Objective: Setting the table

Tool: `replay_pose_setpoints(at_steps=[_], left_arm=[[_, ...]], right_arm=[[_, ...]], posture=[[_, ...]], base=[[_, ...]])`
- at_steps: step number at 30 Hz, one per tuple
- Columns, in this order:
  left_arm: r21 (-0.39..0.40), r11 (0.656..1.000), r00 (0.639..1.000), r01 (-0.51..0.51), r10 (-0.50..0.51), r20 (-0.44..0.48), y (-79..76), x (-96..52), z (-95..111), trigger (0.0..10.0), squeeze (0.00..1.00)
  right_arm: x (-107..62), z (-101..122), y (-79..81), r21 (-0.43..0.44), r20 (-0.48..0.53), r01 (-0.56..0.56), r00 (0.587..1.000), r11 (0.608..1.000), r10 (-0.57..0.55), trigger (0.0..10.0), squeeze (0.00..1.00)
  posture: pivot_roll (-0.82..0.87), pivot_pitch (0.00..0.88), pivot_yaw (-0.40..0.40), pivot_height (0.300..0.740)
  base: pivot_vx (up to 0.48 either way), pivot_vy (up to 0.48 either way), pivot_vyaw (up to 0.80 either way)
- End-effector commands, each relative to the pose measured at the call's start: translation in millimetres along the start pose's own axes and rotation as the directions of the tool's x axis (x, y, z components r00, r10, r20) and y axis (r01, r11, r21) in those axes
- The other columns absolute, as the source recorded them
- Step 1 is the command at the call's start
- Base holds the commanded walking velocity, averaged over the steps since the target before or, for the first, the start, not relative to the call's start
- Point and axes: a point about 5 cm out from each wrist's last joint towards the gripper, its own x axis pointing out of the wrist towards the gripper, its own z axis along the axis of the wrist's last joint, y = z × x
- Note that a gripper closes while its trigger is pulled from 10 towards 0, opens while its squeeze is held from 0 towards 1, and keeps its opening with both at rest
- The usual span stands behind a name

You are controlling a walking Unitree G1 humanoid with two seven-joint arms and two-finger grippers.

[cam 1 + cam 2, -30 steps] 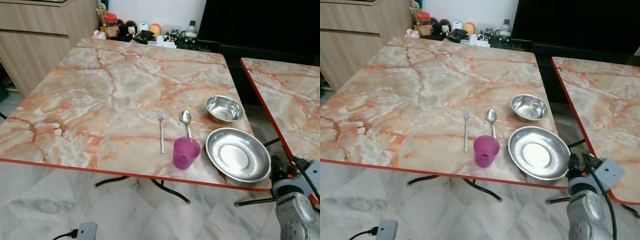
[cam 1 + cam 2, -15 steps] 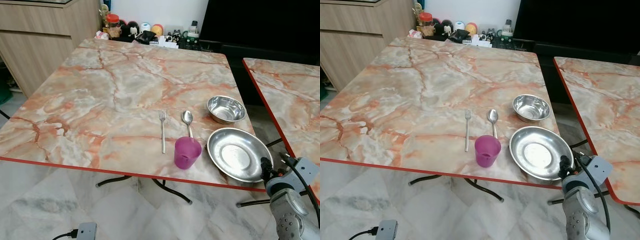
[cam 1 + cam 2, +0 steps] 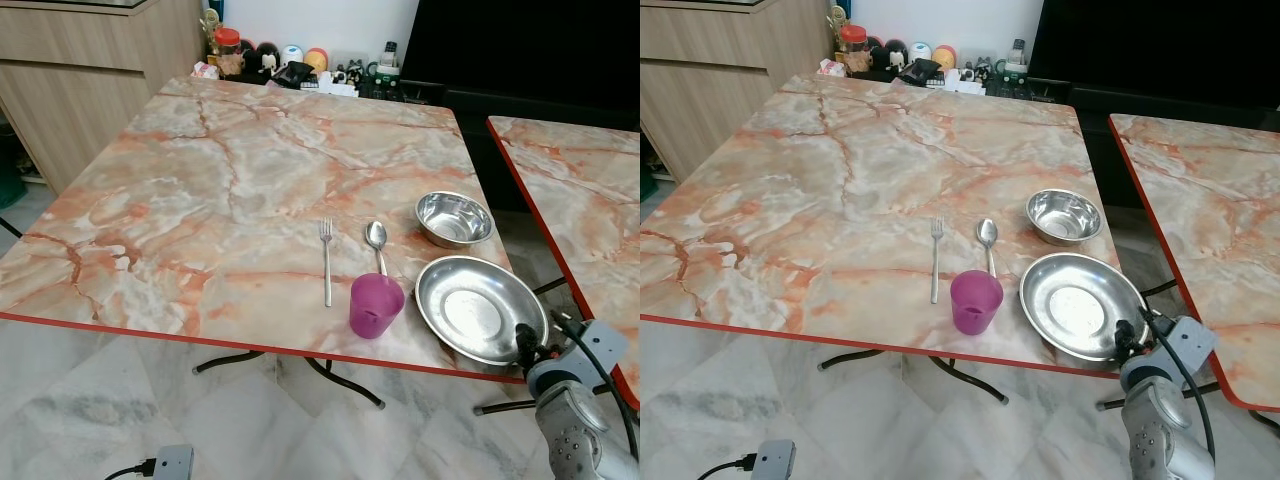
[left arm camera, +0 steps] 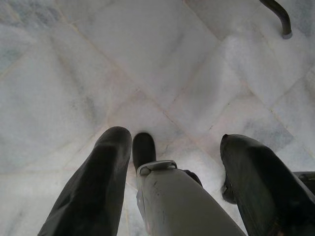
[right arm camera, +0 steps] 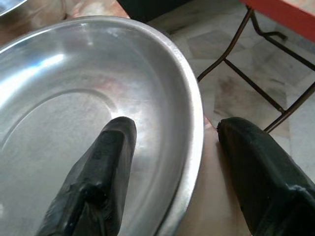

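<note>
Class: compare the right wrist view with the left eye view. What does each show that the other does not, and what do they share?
Right wrist view alone: the right claw open, one finger inside the plate, the other outside its rim. Left eye view alone: the fork, spoon and purple cup laid out on the marble table. Both: the plate, the bowl, and the right claw at its near rim.

A: Where is there room?
B: From 9 to 12 o'clock the table (image 3: 200, 180) lies bare.
A: And in the way?
B: Cup (image 3: 375, 305), fork (image 3: 325, 262), spoon (image 3: 376, 240), bowl (image 3: 453, 218), plate (image 3: 480, 308) crowd 4 o'clock.
</note>
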Motion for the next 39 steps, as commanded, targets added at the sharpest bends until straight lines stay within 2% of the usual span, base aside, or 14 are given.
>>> replay_pose_setpoints(at_steps=[1, 9, 13, 20, 21, 22, 23, 31, 34, 39], left_arm=[[0.013, 1.0, 1.0, 0.007, -0.006, -0.03, -0.1, -1.6, -8, 10.0, 0.0], [0.012, 1.0, 1.0, 0.008, -0.007, -0.029, -0.2, -1.7, -9, 10.0, 0.0], [0.008, 1.0, 1.0, 0.009, -0.009, -0.026, -0.4, -1.6, -8, 10.0, 0.0], [0.005, 1.0, 1.0, 0.01, -0.01, -0.02, -0.9, -1.3, -7, 10.0, 0.0], [0.005, 1.0, 1.0, 0.01, -0.01, -0.02, -1.0, -1.3, -7, 10.0, 0.0], [0.005, 1.0, 1.0, 0.01, -0.01, -0.02, -1.0, -1.3, -7, 10.0, 0.0], [0.004, 1.0, 1.0, 0.011, -0.011, -0.019, -1.1, -1.3, -7, 10.0, 0.0], [0.004, 1.0, 1.0, 0.011, -0.011, -0.021, -1.3, -1.4, -8, 10.0, 0.0], [0.004, 1.0, 1.0, 0.015, -0.015, -0.023, -1.4, -1.5, -8, 10.0, 0.0], [0.006, 1.0, 1.0, 0.017, -0.017, -0.022, -2.1, -1.5, -8, 10.0, 0.0]], right_arm=[[0.9, 1, -4.9, -0.009, -0.003, 0.015, 1.0, 1.0, -0.015, 10.0, 0.0], [2.2, -3, -3.4, -0.03, -0.015, 0.006, 1.0, 1.0, -0.006, 10.0, 0.0], [2.2, -5, -0.2, -0.072, -0.032, -0.008, 0.999, 0.997, 0.006, 10.0, 0.0], [3.6, -15, -2.7, -0.089, -0.073, -0.013, 0.997, 0.996, 0.006, 10.0, 0.0], [3.7, -16, -2.1, -0.087, -0.077, -0.02, 0.997, 0.996, 0.013, 8.8, 0.0], [3.7, -16, -2.1, -0.087, -0.077, -0.02, 0.997, 0.996, 0.013, 8.8, 0.0], [3.8, -17, -2.2, -0.096, -0.081, -0.023, 0.997, 0.995, 0.015, 0.0, 0.0], [4.8, -19, -3.3, -0.11, -0.09, -0.025, 0.996, 0.994, 0.015, 0.0, 0.0], [5.1, -15, 4.2, -0.031, -0.066, -0.065, 0.996, 0.997, 0.063, 0.0, 0.0], [5.0, -13, 10.3, -0.041, -0.052, -0.084, 0.995, 0.996, 0.081, 0.0, 0.0]], posture=[[-0.03, 0.121, -0.069, 0.74], [-0.02, 0.122, -0.069, 0.74], [-0.02, 0.123, -0.069, 0.74], [-0.02, 0.123, -0.069, 0.74], [-0.02, 0.123, -0.069, 0.74], [-0.02, 0.123, -0.069, 0.74], [-0.02, 0.123, -0.07, 0.74], [-0.02, 0.125, -0.072, 0.74], [-0.02, 0.128, -0.069, 0.74], [-0.01, 0.127, -0.07, 0.74]], base=[[0.0, 0.0, 0.0], [0.0, 0.0, 0.0], [0.0, 0.0, 0.0], [0.0, 0.0, 0.0], [0.0, 0.0, 0.0], [0.0, 0.0, 0.0], [0.0, 0.0, 0.0], [0.0, 0.0, 0.0], [0.0, 0.0, 0.0], [0.0, 0.0, 0.0]])
